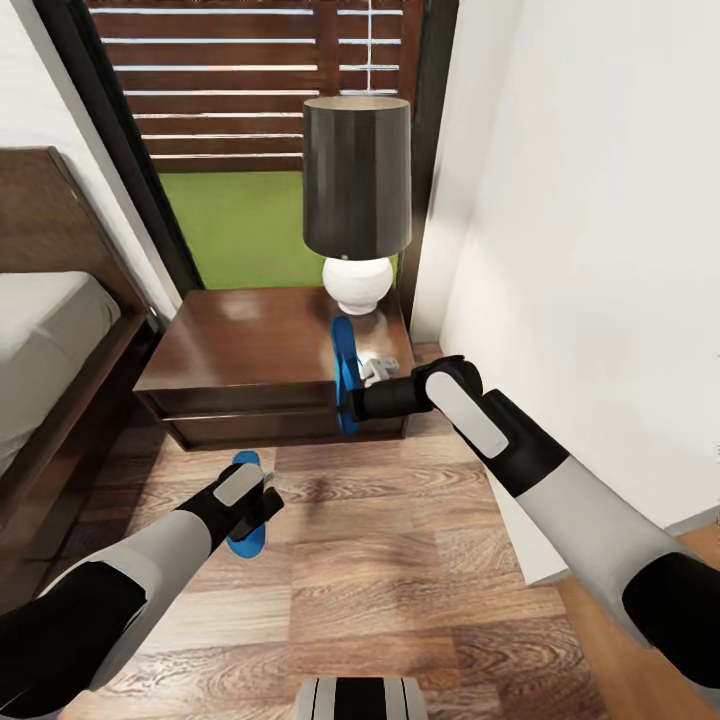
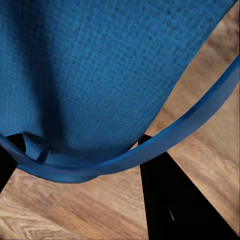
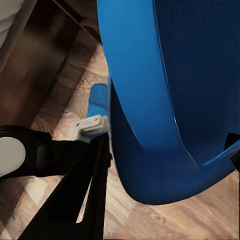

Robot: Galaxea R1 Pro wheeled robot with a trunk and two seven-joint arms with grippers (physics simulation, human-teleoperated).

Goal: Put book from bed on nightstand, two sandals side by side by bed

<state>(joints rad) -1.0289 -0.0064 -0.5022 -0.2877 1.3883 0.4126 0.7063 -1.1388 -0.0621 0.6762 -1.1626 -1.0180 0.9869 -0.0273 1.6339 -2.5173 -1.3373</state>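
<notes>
Head view: one blue sandal [image 1: 342, 372] is clamped in the right gripper [image 1: 362, 400], the other sandal [image 1: 246, 520] in the left gripper [image 1: 256, 512]. Sandal step in hand; next, both are to be laid side by side on the floor [image 1: 400, 560] beside the bed [image 1: 60, 330].

A wood-plank floor [image 1: 400, 560] carries a dark wood nightstand [image 1: 250, 350] at twelve o'clock and the bed [image 1: 60, 330] at nine o'clock. On the nightstand's top, toward one o'clock, stands a lamp [image 1: 357, 200] with a white base.
</notes>
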